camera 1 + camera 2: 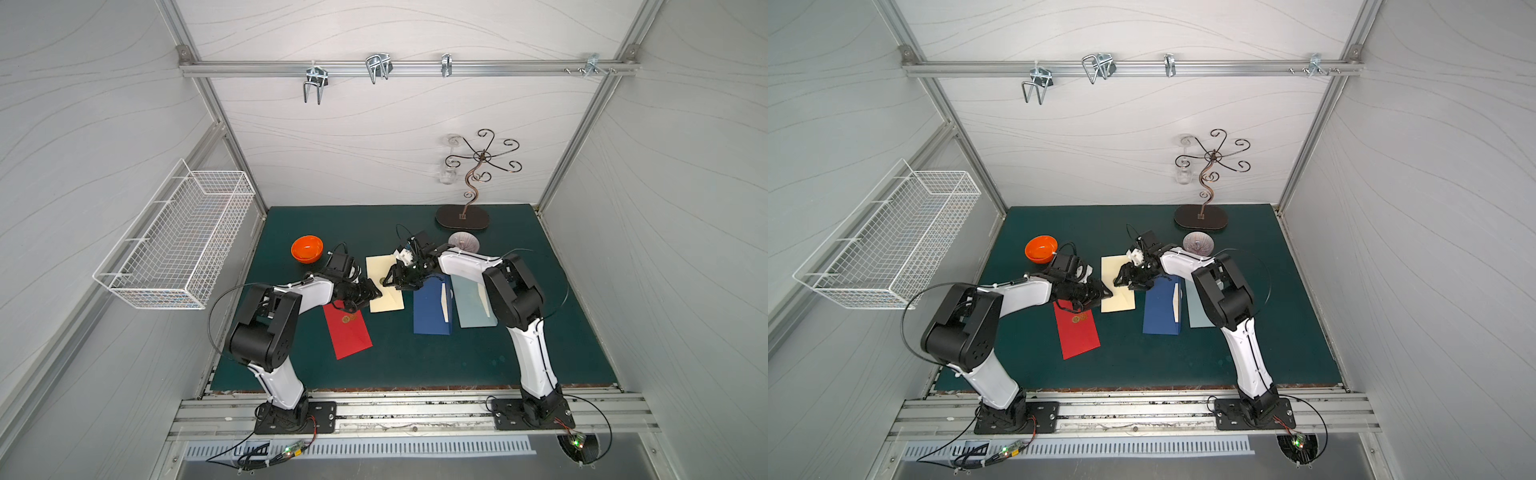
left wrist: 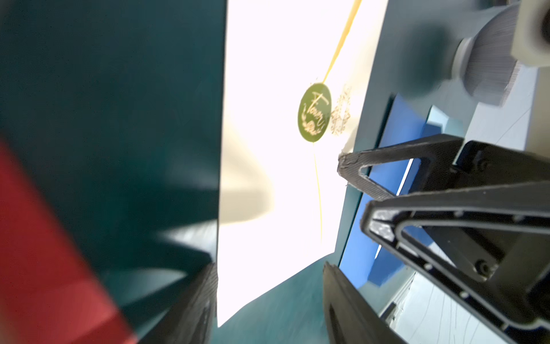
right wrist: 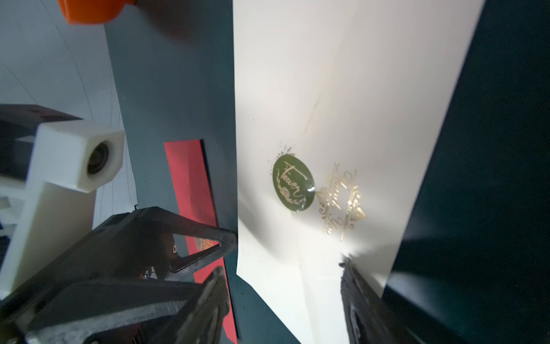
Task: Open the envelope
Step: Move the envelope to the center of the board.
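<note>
Cream envelope lay flat on the counter, green sticker facing up.
It was between the red envelope and the blue envelope. Left claw and right claw both hung low over it from opposite sides, each with fingers spread open, nothing pinched. Orange bowl sat farther back, left side.

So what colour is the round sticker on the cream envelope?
The sticker is dark green with gold lettering, clearest in the right wrist view.
</note>
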{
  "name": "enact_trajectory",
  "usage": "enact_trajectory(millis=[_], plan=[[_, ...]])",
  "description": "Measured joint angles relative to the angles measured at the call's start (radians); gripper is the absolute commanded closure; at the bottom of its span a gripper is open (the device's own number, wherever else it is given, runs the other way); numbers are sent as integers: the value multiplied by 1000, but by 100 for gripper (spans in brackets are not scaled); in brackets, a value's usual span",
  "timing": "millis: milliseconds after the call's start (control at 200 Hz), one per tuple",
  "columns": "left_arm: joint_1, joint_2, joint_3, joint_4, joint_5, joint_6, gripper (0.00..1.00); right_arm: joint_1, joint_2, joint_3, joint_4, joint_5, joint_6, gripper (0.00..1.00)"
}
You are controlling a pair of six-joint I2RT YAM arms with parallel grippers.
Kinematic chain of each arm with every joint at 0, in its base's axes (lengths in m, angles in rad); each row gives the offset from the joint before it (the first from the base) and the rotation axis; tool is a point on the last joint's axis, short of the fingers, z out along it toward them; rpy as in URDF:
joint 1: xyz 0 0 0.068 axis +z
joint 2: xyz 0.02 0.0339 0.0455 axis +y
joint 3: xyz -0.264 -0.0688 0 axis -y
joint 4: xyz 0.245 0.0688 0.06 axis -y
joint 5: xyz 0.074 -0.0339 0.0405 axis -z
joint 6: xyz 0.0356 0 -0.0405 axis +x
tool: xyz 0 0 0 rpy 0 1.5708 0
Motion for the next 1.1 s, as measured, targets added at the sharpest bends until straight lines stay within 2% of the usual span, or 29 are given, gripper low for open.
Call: enact_trajectory(millis=[160,275,450,680,865,1101], plan=[[-8,-145,-153,39,1,-52,40,56,-100,-158,60,34,25,37],[-61,-223,-213,43,-5,-87,40,85,-156,-248,106,51,47,37],[-163,-403,-270,8,-43,-125,39,129,-238,-365,150,89,73,37],[-168,-666,-267,-132,-163,-128,36,170,-330,-491,193,110,112,37],[-168,-672,-246,-187,-201,-115,36,193,-369,-521,174,125,119,37],[-168,-578,-246,-180,-191,-103,37,198,-443,-541,134,156,137,37]])
